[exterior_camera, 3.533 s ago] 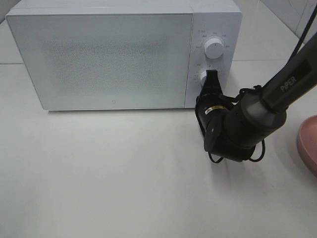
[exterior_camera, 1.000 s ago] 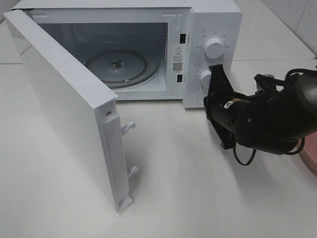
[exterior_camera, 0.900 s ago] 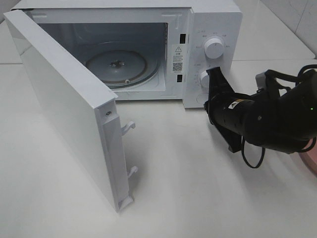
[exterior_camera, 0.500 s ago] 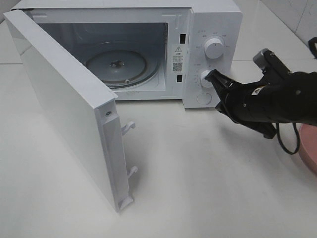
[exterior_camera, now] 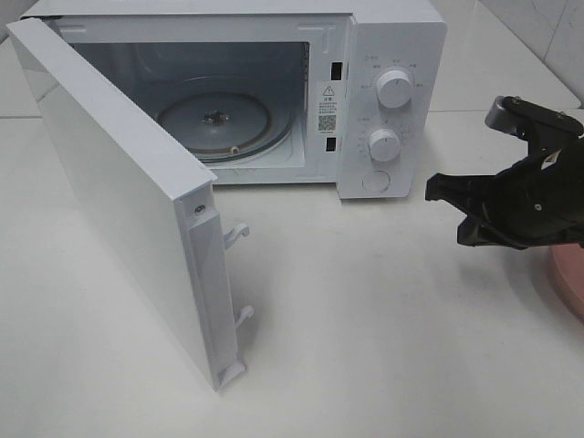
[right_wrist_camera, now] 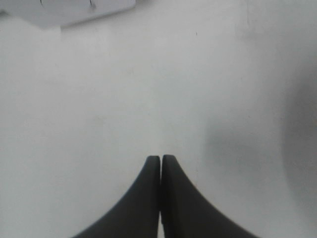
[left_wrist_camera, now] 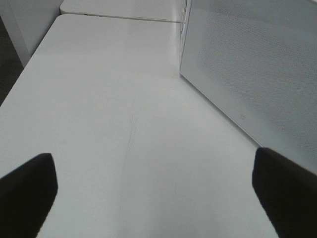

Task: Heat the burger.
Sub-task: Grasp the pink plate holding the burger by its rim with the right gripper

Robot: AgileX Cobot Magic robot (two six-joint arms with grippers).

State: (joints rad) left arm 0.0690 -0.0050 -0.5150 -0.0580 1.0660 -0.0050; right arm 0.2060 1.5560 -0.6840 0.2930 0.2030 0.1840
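The microwave (exterior_camera: 400, 35) is smooth white plastic, turntable (exterior_camera: 215, 119) glass, table (exterior_camera: 365, 319) matt.

The microwave (exterior_camera: 392, 36) stands at the back of the worktop (exterior_camera: 365, 347), its door (exterior_camera: 119, 201) standing open toward the front left. The turntable (exterior_camera: 214, 119) lies inside, and right of the cavity the upper dial (exterior_camera: 394, 88) sits above the lower dial (exterior_camera: 384, 145), which sits above the push button (exterior_camera: 376, 181). The right tool (exterior_camera: 431, 189) is right of that panel, between the microwave and the plate (exterior_camera: 570, 278) at far right; the left tool (left_wrist_camera: 152, 163) is on the door's outer side.
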